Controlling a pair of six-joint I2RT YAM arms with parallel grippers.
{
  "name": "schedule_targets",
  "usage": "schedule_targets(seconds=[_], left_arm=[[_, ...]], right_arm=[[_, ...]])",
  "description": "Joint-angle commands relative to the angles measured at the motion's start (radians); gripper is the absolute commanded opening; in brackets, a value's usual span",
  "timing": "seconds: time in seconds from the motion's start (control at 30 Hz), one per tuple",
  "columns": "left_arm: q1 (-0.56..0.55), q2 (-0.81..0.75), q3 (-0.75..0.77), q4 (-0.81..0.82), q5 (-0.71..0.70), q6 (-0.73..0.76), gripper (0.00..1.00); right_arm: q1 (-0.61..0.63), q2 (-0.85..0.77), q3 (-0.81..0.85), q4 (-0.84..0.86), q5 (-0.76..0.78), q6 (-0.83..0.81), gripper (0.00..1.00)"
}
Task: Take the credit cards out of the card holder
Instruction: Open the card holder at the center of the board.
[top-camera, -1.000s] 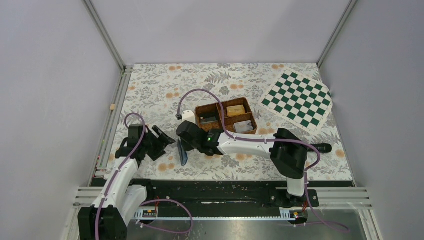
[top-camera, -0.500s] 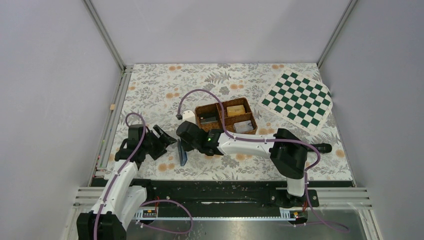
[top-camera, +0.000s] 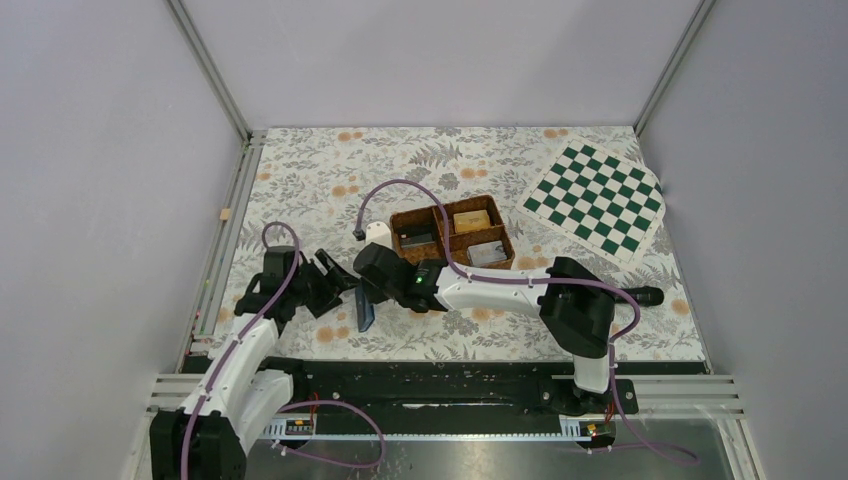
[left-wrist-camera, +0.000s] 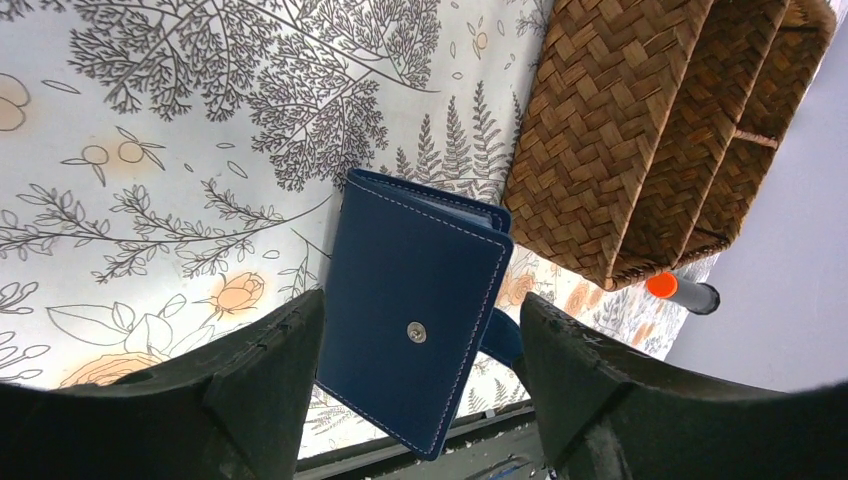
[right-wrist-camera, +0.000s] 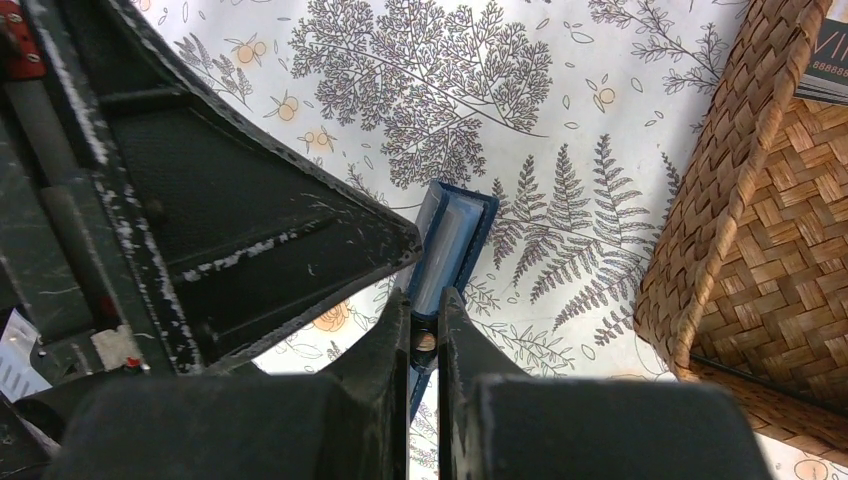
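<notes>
The card holder (top-camera: 366, 312) is navy, closed and held upright on its edge above the flowered cloth. My right gripper (top-camera: 374, 292) is shut on its short snap tab (right-wrist-camera: 424, 340). From the right wrist it shows edge-on (right-wrist-camera: 452, 240) with a light blue inside. My left gripper (top-camera: 336, 284) is open. In the left wrist view its fingers (left-wrist-camera: 262, 385) stand on either side of the holder's navy cover (left-wrist-camera: 415, 300), which bears a snap stud, without touching it. No card shows sticking out of the holder.
A brown wicker three-compartment tray (top-camera: 400, 222) with cards in it stands just behind the right gripper, and shows close by from both wrists (left-wrist-camera: 620, 130) (right-wrist-camera: 760, 230). A green checkered board (top-camera: 597, 197) lies far right. An orange-capped marker (left-wrist-camera: 680, 292) lies beyond the tray.
My left gripper has moved right, closer to the card holder, still open. The right gripper and the holder have stayed put.
</notes>
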Motion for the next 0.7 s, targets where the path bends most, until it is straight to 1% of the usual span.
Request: schedule_targets(seconds=[0.0, 0.17, 0.33, 0.67], left_arm=[[-0.015, 0.035, 0.029, 0.068, 0.043, 0.012, 0.70], [-0.030, 0.040, 0.026, 0.072, 0.025, 0.008, 0.69], [-0.035, 0.061, 0.031, 0.073, 0.015, 0.009, 0.66], [-0.048, 0.083, 0.069, 0.052, -0.012, 0.045, 0.68]], right_arm=[[-0.004, -0.058, -0.008, 0.034, 0.017, 0.015, 0.00], [-0.004, -0.073, -0.024, 0.049, 0.020, 0.016, 0.00], [-0.004, -0.081, -0.031, 0.053, 0.021, 0.014, 0.00], [-0.003, -0.097, -0.049, 0.077, 0.019, 0.010, 0.00]])
